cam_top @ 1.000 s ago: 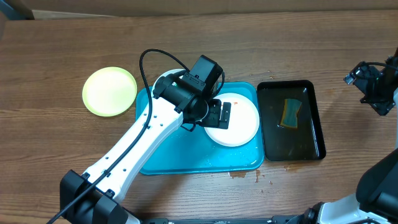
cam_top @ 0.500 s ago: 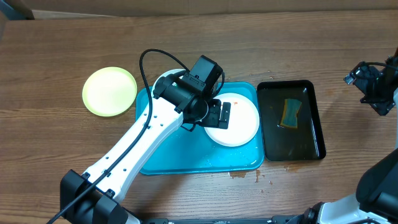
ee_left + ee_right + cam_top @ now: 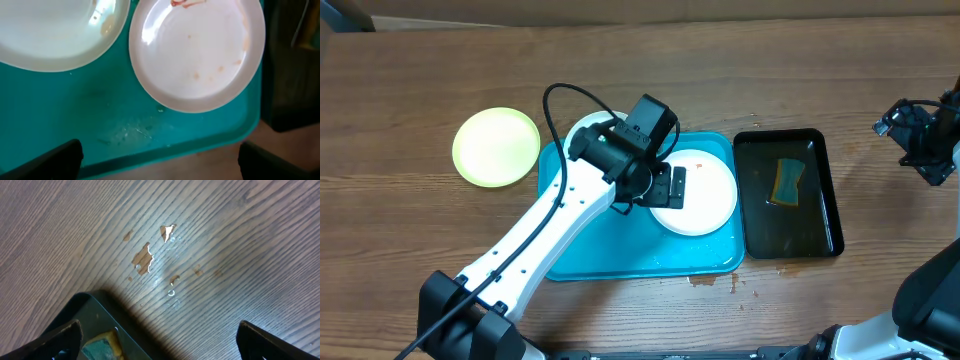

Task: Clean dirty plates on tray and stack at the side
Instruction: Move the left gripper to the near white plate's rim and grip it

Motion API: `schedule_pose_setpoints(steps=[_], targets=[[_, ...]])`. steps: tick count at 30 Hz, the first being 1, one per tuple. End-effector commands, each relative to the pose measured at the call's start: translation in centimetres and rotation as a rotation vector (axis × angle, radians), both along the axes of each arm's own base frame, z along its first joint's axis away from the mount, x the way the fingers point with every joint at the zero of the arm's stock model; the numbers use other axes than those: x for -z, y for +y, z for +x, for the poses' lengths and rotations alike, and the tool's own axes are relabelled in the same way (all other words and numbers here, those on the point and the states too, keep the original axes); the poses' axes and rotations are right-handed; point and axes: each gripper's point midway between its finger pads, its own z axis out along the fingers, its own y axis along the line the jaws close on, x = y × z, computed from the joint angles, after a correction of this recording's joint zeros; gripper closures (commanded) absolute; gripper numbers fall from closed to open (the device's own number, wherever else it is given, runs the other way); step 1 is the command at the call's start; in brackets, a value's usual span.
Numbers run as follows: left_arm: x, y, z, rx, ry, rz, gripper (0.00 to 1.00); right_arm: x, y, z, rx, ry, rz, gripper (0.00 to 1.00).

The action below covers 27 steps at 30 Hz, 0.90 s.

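Observation:
The turquoise tray (image 3: 640, 255) holds two white plates. The right one (image 3: 708, 195) carries small brown-orange smears (image 3: 197, 50). The left one (image 3: 582, 128) is mostly hidden under my left arm; in the left wrist view it fills the upper left (image 3: 55, 30). A pale yellow-green plate (image 3: 496, 146) lies on the table left of the tray. My left gripper (image 3: 670, 187) hangs open above the tray beside the smeared plate's left edge, with nothing between its fingers (image 3: 45, 162). My right gripper (image 3: 908, 140) is open over bare table at the far right, holding nothing.
A narrow black tray (image 3: 788, 235) right of the turquoise one holds a yellow-green sponge (image 3: 786, 181); its corner (image 3: 95, 310) shows in the right wrist view. Wet spots and small puddles (image 3: 145, 260) mark the wood there. Small drops lie below the tray's front edge (image 3: 705, 281).
My left arm has shifted slightly to the left over the tray. The plates, trays and right arm have not moved.

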Motion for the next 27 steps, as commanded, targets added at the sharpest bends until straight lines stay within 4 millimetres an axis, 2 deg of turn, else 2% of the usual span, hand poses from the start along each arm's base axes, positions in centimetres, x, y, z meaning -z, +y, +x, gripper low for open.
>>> schedule_pose_setpoints(steps=[1, 11, 14, 17, 19, 21, 22, 23, 26, 27], targets=[[2.8, 1.0, 0.1, -0.065, 0.003, 0.053, 0.00, -0.5, -0.3, 0.3, -0.001, -0.015, -0.010, 0.00], [4.7, 1.3, -0.1, -0.115, 0.009, 0.055, 0.00, -0.5, -0.3, 0.3, 0.000, -0.015, -0.010, 0.00], [5.5, 1.9, 0.3, -0.135, -0.011, 0.078, 0.00, -0.5, -0.3, 0.3, 0.000, -0.015, -0.010, 0.00], [6.0, 1.5, 0.6, -0.154, -0.019, 0.052, 0.01, -0.5, -0.3, 0.3, 0.000, -0.015, -0.010, 0.00], [6.3, 1.3, 0.7, -0.170, -0.026, 0.040, 0.07, -0.5, -0.3, 0.3, 0.000, -0.015, -0.010, 0.00], [6.9, 1.0, 0.8, -0.192, -0.034, 0.024, 0.27, -0.5, -0.3, 0.3, 0.000, -0.015, -0.010, 0.00], [7.6, 0.8, 0.8, -0.202, -0.036, 0.017, 0.47, -0.5, -0.3, 0.3, 0.000, -0.015, -0.010, 0.00], [8.0, 0.8, 0.8, -0.201, -0.037, 0.017, 0.52, -0.5, -0.3, 0.3, 0.000, -0.015, -0.010, 0.00], [9.4, 0.9, 0.5, -0.225, -0.016, 0.019, 0.50, -0.5, -0.3, 0.3, 0.000, -0.015, -0.010, 0.00], [10.1, 0.9, 0.4, -0.232, -0.005, 0.021, 0.54, -0.5, -0.3, 0.3, 0.000, -0.015, -0.010, 0.00]])
